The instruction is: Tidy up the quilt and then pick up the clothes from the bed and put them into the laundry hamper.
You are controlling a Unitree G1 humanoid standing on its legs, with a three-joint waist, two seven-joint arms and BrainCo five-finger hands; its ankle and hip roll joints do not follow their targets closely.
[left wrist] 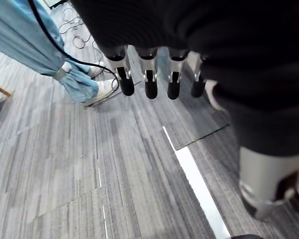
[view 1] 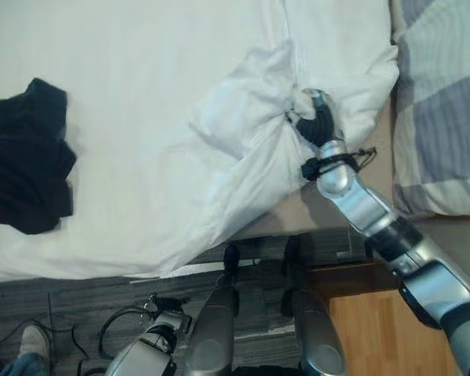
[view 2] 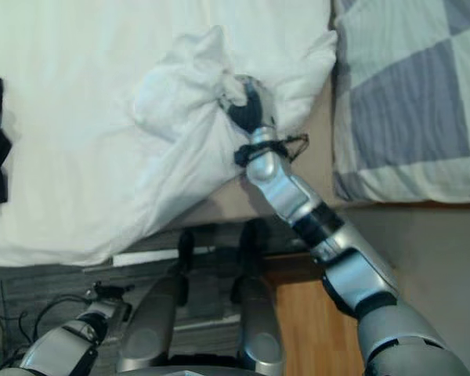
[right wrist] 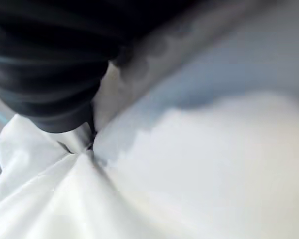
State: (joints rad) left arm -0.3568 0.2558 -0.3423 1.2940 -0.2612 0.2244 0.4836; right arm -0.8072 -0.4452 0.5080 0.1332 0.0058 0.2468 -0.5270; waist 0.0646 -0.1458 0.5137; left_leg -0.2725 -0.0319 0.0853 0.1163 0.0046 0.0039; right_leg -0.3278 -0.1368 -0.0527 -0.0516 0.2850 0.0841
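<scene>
Quilt (view 1: 219,141): white, spread over the bed; its near corner is bunched into a knot of folds close to the bed's near edge, and one fold is draped over that edge toward the floor.
Right hand (view 1: 317,117): set in the bunched corner, fingers curled round a gather of quilt; in the right wrist view the cloth is seen drawn tight under the dark cover.
Left hand (left wrist: 154,74): held low over the floor, below the bed's near edge; fingers (left wrist: 150,84) are straight and apart, with nothing held.
Clothes (view 1: 23,157): a dark heap lying on the quilt at the bed's left side, well apart from the right hand.
Pillow (view 1: 442,102): grey-and-white check, at the bed's right side, just beside the bunched corner.
Mattress (view 1: 313,215): a tan strip laid bare between quilt and pillow, along the near edge.
Floor (left wrist: 89,174): grey planks with a white line; open room is seen under the left hand.
Person (left wrist: 65,59): a blue-trousered leg and a pale shoe standing on the floor near the left hand.
</scene>
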